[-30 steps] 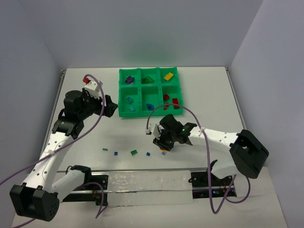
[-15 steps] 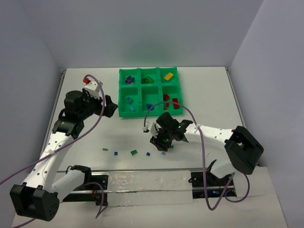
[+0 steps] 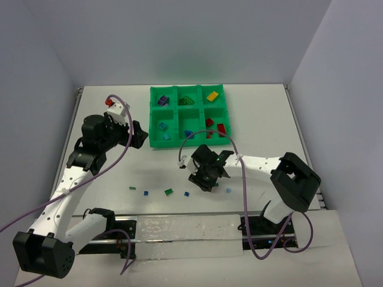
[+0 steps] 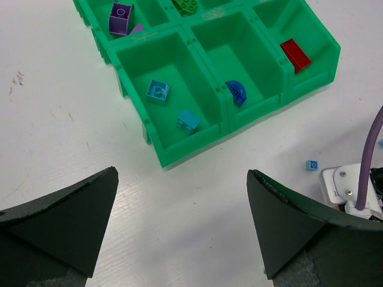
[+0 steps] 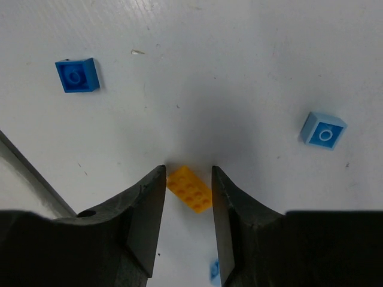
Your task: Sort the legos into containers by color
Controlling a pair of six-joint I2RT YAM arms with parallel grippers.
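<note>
Between the jaws of the right gripper [image 5: 188, 168] an orange brick [image 5: 189, 189] is sitting askew. The two fingers are standing part open, one on each side of it but not yet pressing, so the pick-up step of the sort is in hand. Whether the brick is resting on the white table [image 5: 251, 54] or is just clear of it, I cannot tell. The next move is calling for a firm pinch, a straight lift, then a carry forward to the green tray [image 3: 179, 145]. No compartment is showing orange, so the far right one, holding the yellow brick [image 3: 212, 95], is looking like the closest match. Because the brick is lying diagonally across the pads, it may be liable to twist or slip.

Just ahead and left of these jaws a blue plate [image 5: 77, 75] is lying flat, and ahead to the right a light blue plate [image 5: 324, 129]. Both are lying apart from the fingers, leaving room to rise without nudging them. The tray's near wall is standing close beyond the jaws, so the carry is needing height before it goes forward.

Farther off, the left gripper [image 4: 182, 173] is hovering with its jaws wide and empty — the tray's near left compartment, holding two light blue pieces, is lying ahead of them. That arm is keeping beside the tray's left end, so the way over the right-hand compartments is looking open.
</note>
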